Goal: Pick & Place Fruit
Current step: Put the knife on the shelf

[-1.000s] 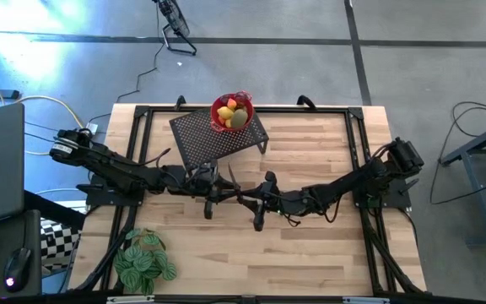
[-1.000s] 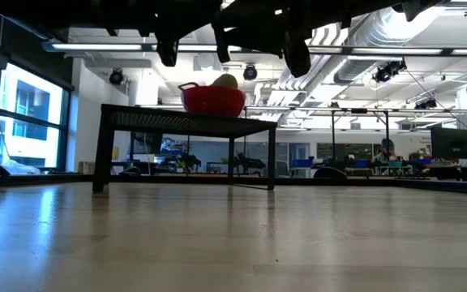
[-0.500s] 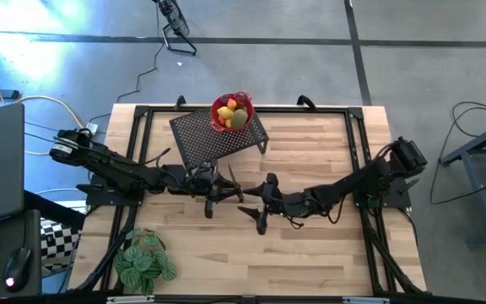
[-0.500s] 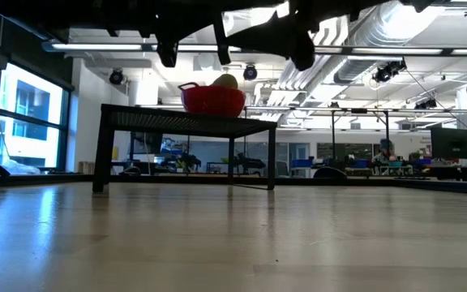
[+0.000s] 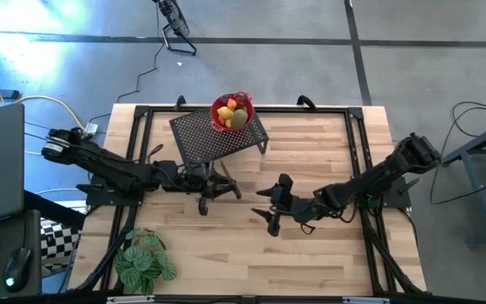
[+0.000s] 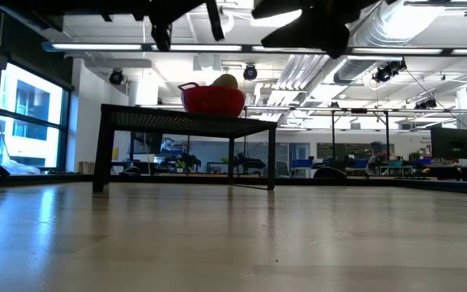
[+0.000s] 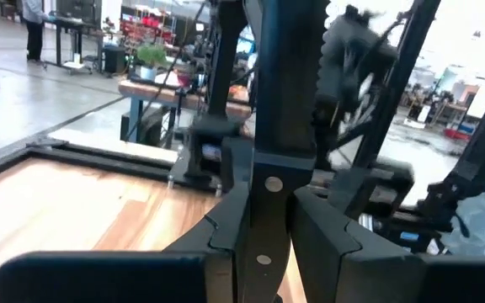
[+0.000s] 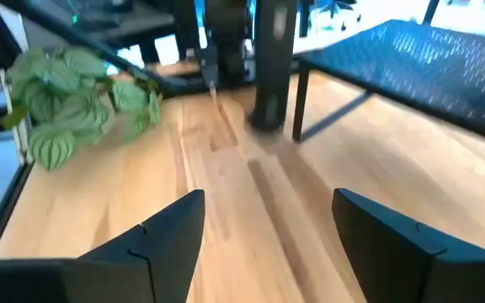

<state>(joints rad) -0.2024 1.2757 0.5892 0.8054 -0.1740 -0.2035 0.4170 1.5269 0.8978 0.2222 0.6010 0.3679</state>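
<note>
Fruit [image 5: 232,115] heaped in a red bowl [image 5: 218,112] on a black mesh stand [image 5: 218,137] at the table's far edge, apparently already placed. Right gripper [image 5: 273,209] mid-table, fingers wide apart, empty. Left gripper [image 5: 219,190] near the stand, fingers closed on a dark knife-like object. Bare wood table [image 5: 310,262]; plant [image 5: 143,261] near left; open workshop beyond.

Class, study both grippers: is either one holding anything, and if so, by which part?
One thing is held. The right gripper is open and empty above the table; the left gripper holds a dark knife-like object by its riveted part. The fruit sits in the red bowl.
</note>
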